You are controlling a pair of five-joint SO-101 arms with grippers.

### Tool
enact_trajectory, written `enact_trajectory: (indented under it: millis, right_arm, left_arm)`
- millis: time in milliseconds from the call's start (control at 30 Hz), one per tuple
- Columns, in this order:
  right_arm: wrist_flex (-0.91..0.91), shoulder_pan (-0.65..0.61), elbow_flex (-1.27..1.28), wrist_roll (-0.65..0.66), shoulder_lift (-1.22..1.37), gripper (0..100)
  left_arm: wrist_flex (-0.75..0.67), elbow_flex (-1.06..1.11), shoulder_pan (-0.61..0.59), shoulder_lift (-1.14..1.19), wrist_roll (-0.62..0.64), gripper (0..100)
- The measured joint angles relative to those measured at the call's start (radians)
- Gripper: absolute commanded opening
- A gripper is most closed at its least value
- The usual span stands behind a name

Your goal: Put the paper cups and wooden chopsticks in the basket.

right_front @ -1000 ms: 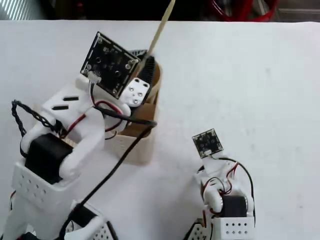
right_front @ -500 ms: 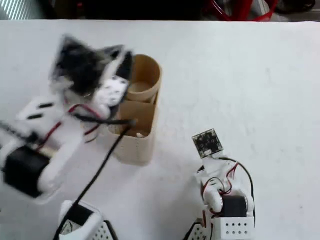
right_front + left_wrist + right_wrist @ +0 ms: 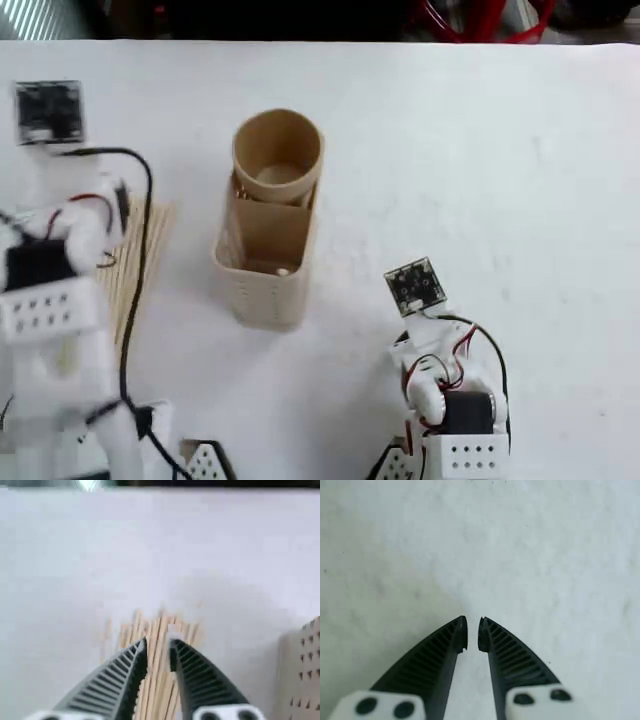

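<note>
1. The basket stands near the middle of the white surface, a tall, narrow, perforated tan box with its top open.
2. A paper cup sits upright in the basket's far end, mouth up, its rim rising above the basket's walls.
3. The wooden chopsticks lie in a loose bundle flat on the surface, to the left of the basket and apart from it, partly under the left arm.
4. The left hand hangs just over that bundle, its two ribbed fingers a little apart and grasping nothing. Chopstick ends show through the gap and fan out beyond the tips. A corner of the basket's perforated wall shows at the edge of the left wrist view.
5. The right arm sits folded at the near edge, to the right of the basket and well apart from it.
6. The right hand points down at bare surface, its fingers drawn nearly together with a thin slit between the tips, gripping nothing.
</note>
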Motion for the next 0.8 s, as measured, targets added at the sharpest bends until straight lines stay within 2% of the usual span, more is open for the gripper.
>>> enact_trajectory:
  millis: [100,233,567,800]
  right_arm:
    - [0.000,0.000,0.000,0.000,0.000,5.3]
    - [0.000,0.000,0.000,0.000,0.000,5.3]
    - [0.000,0.000,0.000,0.000,0.000,5.3]
    - [0.000,0.000,0.000,0.000,0.000,5.3]
  left_arm:
    - [-0.072,0.044,0.054,0.189,0.000,13]
    - [-0.097,0.044,0.097,0.376,0.000,13]
    - [-0.176,0.051,0.064,0.612,-0.052,13]
    - [-0.126,-0.063,0.060,0.746,-0.057,13]
